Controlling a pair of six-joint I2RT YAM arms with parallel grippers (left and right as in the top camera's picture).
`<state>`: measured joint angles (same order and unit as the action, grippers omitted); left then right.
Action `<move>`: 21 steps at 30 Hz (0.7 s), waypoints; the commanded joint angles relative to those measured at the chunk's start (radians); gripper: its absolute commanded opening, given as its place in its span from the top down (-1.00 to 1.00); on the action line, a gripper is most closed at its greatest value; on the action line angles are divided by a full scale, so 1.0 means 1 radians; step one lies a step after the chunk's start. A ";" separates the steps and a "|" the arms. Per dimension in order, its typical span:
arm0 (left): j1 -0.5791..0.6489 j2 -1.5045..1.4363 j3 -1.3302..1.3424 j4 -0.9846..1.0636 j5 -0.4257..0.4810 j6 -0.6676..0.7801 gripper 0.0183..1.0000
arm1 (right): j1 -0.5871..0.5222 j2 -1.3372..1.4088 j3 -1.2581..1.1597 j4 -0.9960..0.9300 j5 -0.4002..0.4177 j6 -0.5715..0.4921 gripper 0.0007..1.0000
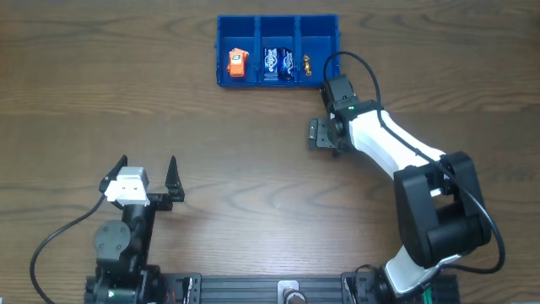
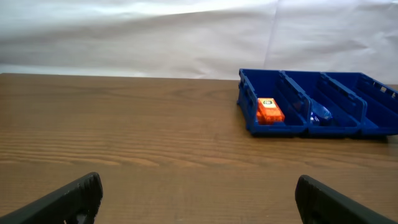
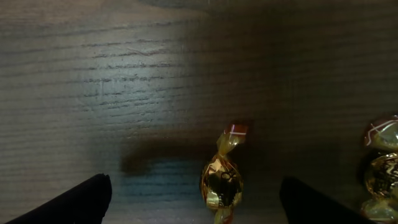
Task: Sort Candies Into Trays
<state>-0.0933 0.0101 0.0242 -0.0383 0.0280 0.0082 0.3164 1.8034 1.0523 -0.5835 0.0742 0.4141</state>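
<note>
The right gripper hangs open low over the table, a gold candy between its fingers, probably to close on it. The tray is near it. The left gripper is open too.

The table is bare wood between the two arms and across its whole left half, giving open passage up to the tray. The tray's outer walls and two dividers rise above the surface, so each compartment is entered from above. The right arm lies slantwise across the right half. Its cable loops beside the tray's near right corner, crowding that approach. Under the right gripper, a gold candy lies between the spread fingers with bare wood on either side. A second gold candy lies near one finger. The left gripper — fingers spread — has bare table ahead.
</note>
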 commanded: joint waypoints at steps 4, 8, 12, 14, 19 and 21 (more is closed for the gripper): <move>0.003 -0.006 -0.019 -0.040 -0.009 0.014 -1.00 | -0.005 0.028 -0.004 0.004 -0.002 0.009 -0.58; 0.003 -0.006 -0.019 -0.040 -0.010 0.015 -1.00 | -0.005 0.030 -0.004 0.008 -0.002 0.009 -0.35; 0.003 -0.006 -0.019 -0.040 -0.009 0.014 -1.00 | -0.005 0.040 -0.004 0.011 -0.002 0.010 -0.16; 0.003 -0.006 -0.019 -0.040 -0.009 0.015 -1.00 | -0.005 0.040 -0.004 0.012 -0.002 0.010 0.00; 0.003 -0.006 -0.019 -0.040 -0.009 0.014 -1.00 | -0.005 0.040 -0.004 0.014 -0.002 0.024 0.35; 0.003 -0.006 -0.019 -0.040 -0.010 0.014 -1.00 | -0.005 0.040 -0.004 0.014 -0.002 0.028 0.48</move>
<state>-0.0933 0.0101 0.0242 -0.0383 0.0280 0.0082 0.3164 1.8328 1.0523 -0.5709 0.0700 0.4274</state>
